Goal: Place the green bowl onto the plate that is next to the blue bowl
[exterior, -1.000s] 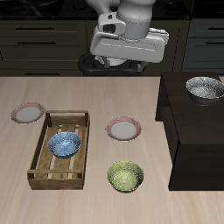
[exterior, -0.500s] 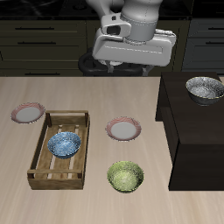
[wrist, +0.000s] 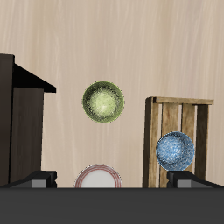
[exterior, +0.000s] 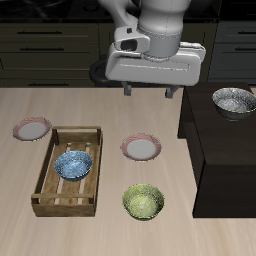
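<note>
Hovering high above the table, two-finger gripper (exterior: 147, 91) with fingers spread apart, nothing between them. Below it, small white plate with pinkish-red rim (exterior: 141, 148) lies on the light wooden tabletop (exterior: 110, 110), just beside the slatted wooden crate (exterior: 52, 168) holding the blue-white mottled bowl (exterior: 73, 165). Yellow-green mottled bowl (exterior: 143, 201) sits on the table nearer the front edge, apart from the plate. Second same-look plate (exterior: 32, 128) beyond the crate. Grey-white bowl (exterior: 233, 101) on dark raised block (exterior: 220, 150)

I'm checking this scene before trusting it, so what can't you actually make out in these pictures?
- Gripper: exterior view, its body covers most of the fingers; the wrist view shows only their tips.
- Plate nearest the blue bowl: partly hidden by the gripper's dark body in the wrist view.
- Grey-white bowl: cut by the exterior view's edge.
</note>
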### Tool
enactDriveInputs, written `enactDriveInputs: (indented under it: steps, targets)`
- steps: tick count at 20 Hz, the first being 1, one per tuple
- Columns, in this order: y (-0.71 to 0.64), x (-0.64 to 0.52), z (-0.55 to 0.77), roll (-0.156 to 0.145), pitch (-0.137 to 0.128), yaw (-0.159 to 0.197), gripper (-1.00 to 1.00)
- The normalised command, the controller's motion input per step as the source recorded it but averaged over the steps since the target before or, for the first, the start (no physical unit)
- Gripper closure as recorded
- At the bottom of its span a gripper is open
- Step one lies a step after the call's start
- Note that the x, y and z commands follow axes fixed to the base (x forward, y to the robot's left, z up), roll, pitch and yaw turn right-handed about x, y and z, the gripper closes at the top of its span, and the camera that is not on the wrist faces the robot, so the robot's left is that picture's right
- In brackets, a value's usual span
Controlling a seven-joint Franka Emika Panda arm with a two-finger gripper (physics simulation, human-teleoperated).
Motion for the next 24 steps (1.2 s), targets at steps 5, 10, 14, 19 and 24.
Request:
enactDriveInputs:
  steps: [5, 10, 14, 19, 24]
  targets:
    - [-0.12, 0.38, 0.09, 0.033, -0.013, -0.048, -1.00]
    - [-0.10, 0.39, -0.02, 0.049, 0.026, 0.012, -1.00]
    - [0.00, 0.22, -0.13, 0.040, 0.032, 0.028, -1.00]
    - [-0.06, 0.13, -0.23, -0.022, 0.022, 0.019, -1.00]
    - [-0.04, 0.13, -0.29, -0.022, 0.021, 0.027, -1.00]
